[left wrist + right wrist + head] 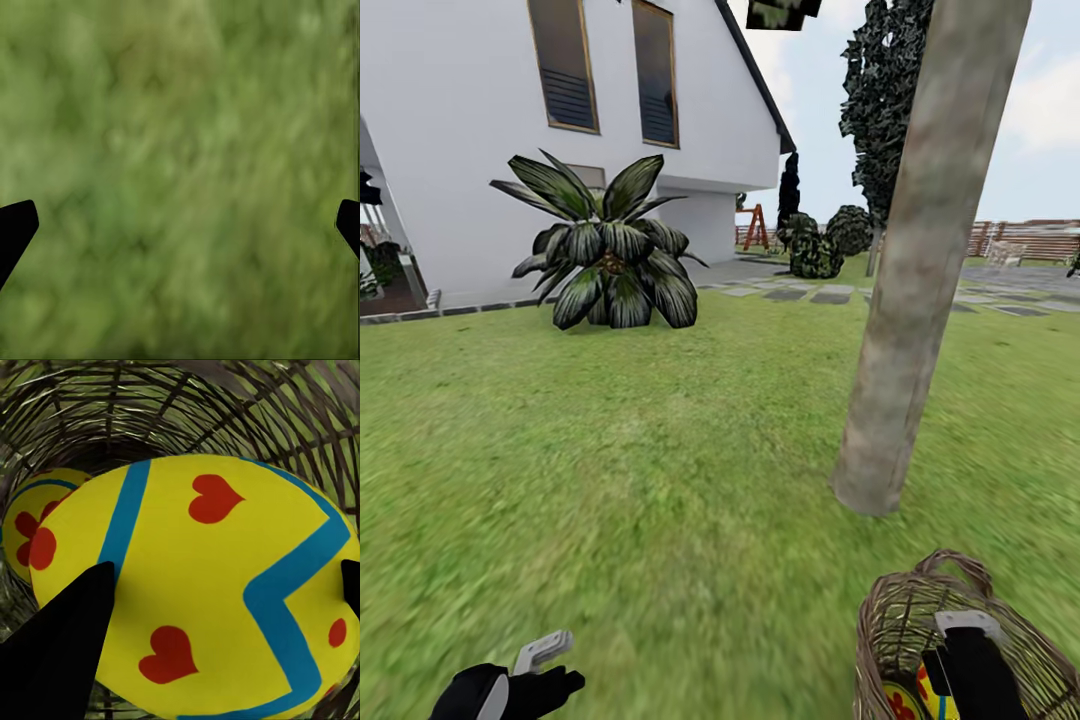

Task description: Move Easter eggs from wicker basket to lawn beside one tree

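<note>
Lawn [660, 480] everywhere, tree [920, 270] rising near the basket [890, 620]. Right gripper [217, 607] is down inside it, fingers spread around an egg [202, 585], another egg [34, 517] behind. Left gripper [180, 225] hangs open over grass.

The head camera looks forward and down across the lawn [660, 480], the tree [920, 300] near right. The left wrist camera faces straight down, close over grass. The right wrist camera peers inside the wicker basket [247, 405], which the head view also catches at its near right.
</note>
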Available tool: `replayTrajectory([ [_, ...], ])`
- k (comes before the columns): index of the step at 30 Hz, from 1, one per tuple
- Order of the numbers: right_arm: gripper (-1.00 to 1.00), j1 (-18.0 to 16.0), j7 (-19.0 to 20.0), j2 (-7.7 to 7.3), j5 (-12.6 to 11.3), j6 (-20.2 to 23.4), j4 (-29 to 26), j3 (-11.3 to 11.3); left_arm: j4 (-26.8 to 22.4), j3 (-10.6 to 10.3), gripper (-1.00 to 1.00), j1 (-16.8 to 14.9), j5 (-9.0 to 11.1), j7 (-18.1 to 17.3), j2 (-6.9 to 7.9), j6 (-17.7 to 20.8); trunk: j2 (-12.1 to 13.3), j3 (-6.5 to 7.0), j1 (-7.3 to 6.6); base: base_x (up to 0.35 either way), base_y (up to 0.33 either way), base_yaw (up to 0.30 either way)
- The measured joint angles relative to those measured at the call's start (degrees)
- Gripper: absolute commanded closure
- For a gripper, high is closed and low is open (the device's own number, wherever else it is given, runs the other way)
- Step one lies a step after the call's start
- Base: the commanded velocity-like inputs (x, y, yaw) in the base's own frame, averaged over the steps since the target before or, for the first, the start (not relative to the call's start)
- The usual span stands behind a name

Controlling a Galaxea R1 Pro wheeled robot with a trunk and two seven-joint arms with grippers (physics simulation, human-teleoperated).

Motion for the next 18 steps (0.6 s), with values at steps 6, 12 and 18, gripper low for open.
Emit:
replayTrajectory([
  [6, 1.00, 0.0, -7.6, 4.87, -5.6, -0.8, -0.3, 2.3, 0.1, -0.1, -1.00, 0.0, 0.0, 0.0, -0.04, -0.1, 1.6, 1.16, -0.93, 0.000, 0.000, 0.000],
  [12, 1.00, 0.0, -18.9, 5.61, -19.0, -0.2, 0.5, 6.8, 0.1, -0.1, -1.00, 0.0, 0.0, 0.0, -0.04, -0.1, 4.0, 2.24, -2.25, 0.000, 0.000, 0.000],
  [18, 1.00, 0.0, -19.0, 5.27, -18.9, -0.2, 0.6, 7.2, 0.0, -0.1, -1.00, 0.0, 0.0, -0.2, -0.04, -0.1, 6.4, 3.32, -3.56, 0.000, 0.000, 0.000],
])
